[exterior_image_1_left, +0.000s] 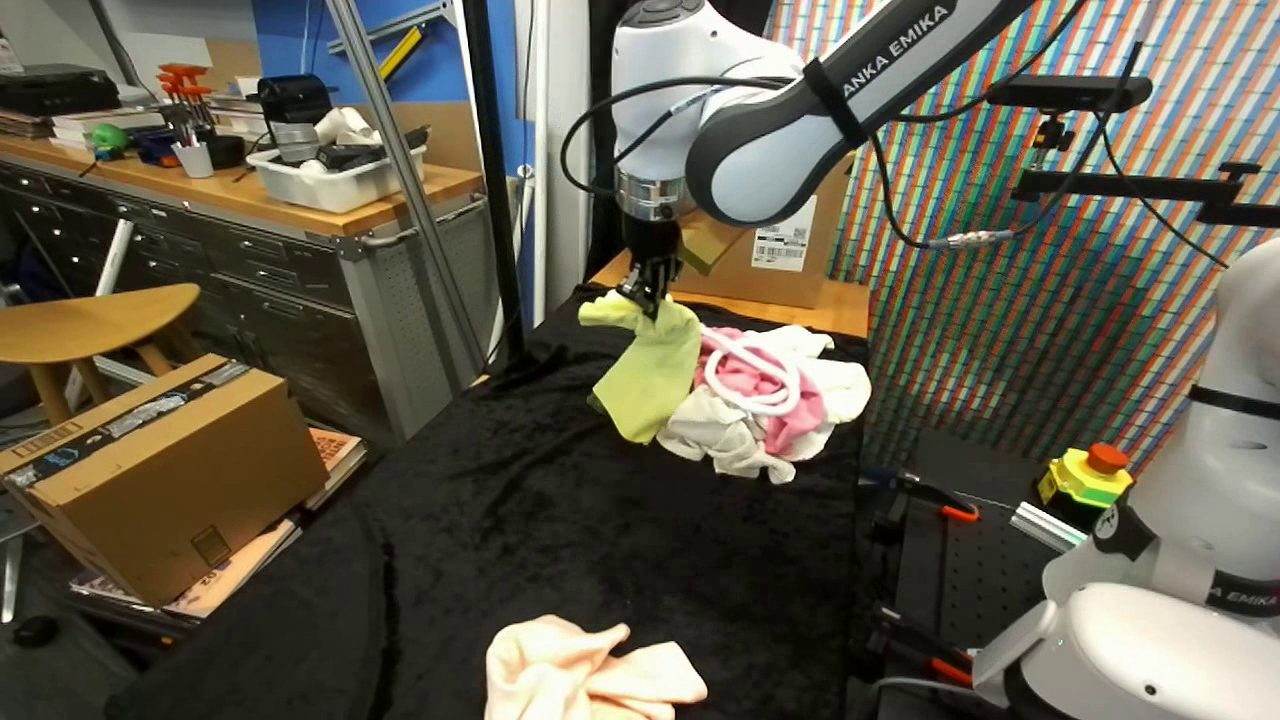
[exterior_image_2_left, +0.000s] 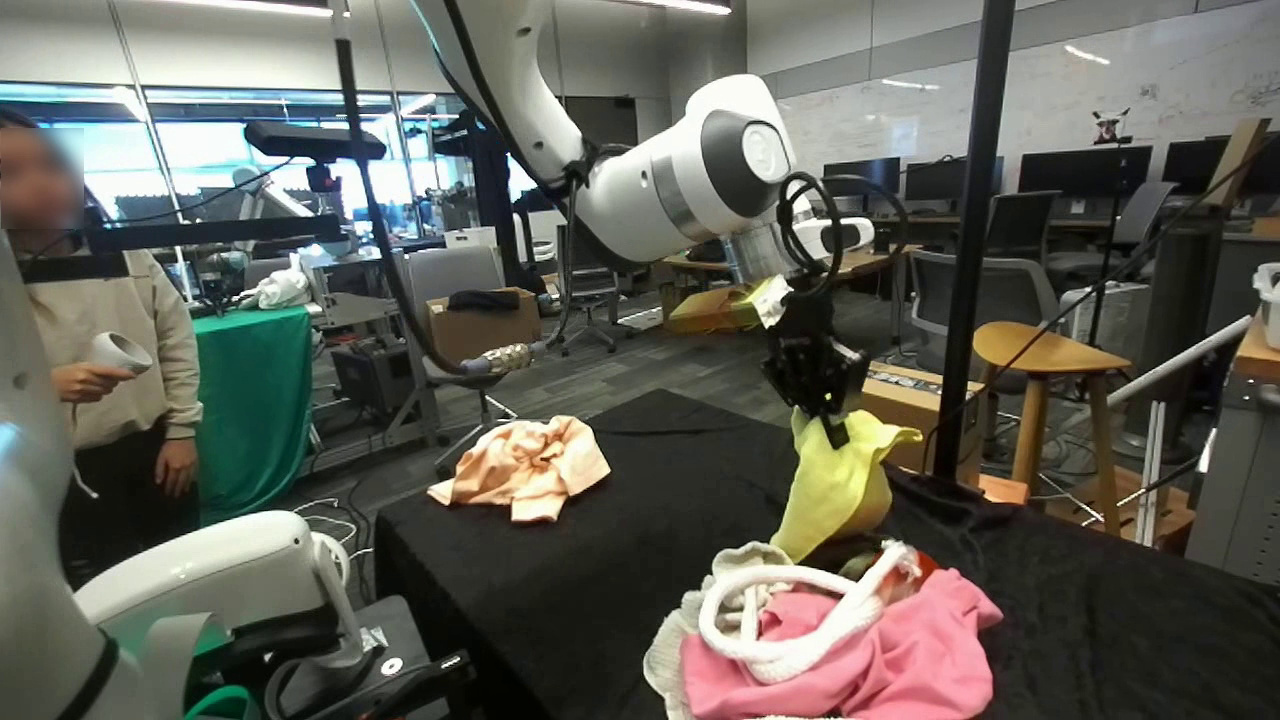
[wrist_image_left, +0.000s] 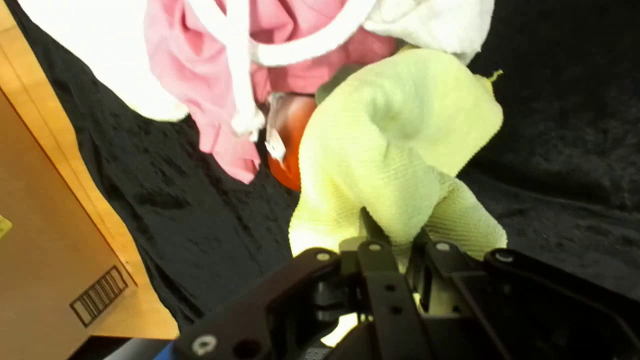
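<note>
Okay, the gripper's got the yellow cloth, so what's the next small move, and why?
I'd probably raise the gripper slightly: it pinches the yellow cloth, whose lower end hangs close to, maybe touching, the white cloth, so moving sideways first might drag both.

Ceiling lights (exterior_image_2_left: 685, 6) glow above grey flooring (exterior_image_2_left: 630, 365), a wooden stool (exterior_image_2_left: 1045, 346), bright windows (exterior_image_2_left: 210, 148) and a whiteboard wall (exterior_image_2_left: 960, 105).
</note>
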